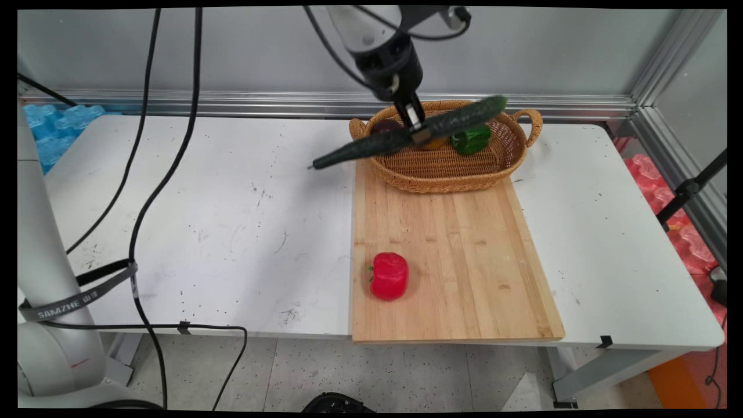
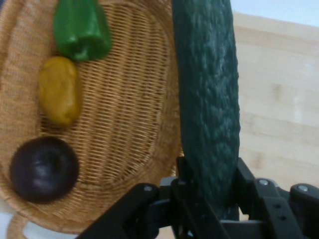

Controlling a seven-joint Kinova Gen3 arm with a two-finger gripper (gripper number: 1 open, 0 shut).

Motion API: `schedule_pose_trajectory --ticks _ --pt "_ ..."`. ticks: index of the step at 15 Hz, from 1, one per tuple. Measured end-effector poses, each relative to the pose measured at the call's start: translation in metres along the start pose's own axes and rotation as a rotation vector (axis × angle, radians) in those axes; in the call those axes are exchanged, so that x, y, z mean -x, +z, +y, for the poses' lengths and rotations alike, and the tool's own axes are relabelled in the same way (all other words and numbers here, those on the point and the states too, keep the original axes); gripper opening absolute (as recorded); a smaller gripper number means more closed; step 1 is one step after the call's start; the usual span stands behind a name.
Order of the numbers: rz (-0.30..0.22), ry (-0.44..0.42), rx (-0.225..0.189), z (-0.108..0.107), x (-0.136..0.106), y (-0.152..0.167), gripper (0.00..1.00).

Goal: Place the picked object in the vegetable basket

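Note:
My gripper [image 1: 419,132] is shut on a long dark green cucumber [image 1: 406,134], holding it near its middle in the air over the wicker basket [image 1: 444,174]. The cucumber slants, its thin end out past the basket's left rim. In the hand view the cucumber [image 2: 207,99] rises between my fingers [image 2: 185,174] above the basket [image 2: 129,114]. Inside the basket lie a green pepper [image 2: 79,27], a yellow fruit [image 2: 60,89] and a dark purple round fruit [image 2: 44,169]. A red pepper [image 1: 389,276] lies on the wooden cutting board [image 1: 464,249], near its front left.
The basket stands at the far end of the board on the white table [image 1: 203,220]. Black cables [image 1: 145,174] hang over the table's left part. A metal rail [image 1: 232,104] and wall run behind the table.

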Motion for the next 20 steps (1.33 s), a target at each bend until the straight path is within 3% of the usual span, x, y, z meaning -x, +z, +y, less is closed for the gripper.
schedule_pose_trajectory --ticks 4,7,12,20 --pt "-0.001 -0.002 -0.046 -0.016 -0.022 0.006 0.0" --pt "0.012 0.02 -0.056 -0.022 -0.04 0.02 0.0" --pt "0.03 0.088 -0.051 -0.035 -0.069 0.062 0.0" --pt "0.047 0.201 -0.01 -0.053 -0.089 0.138 0.0"
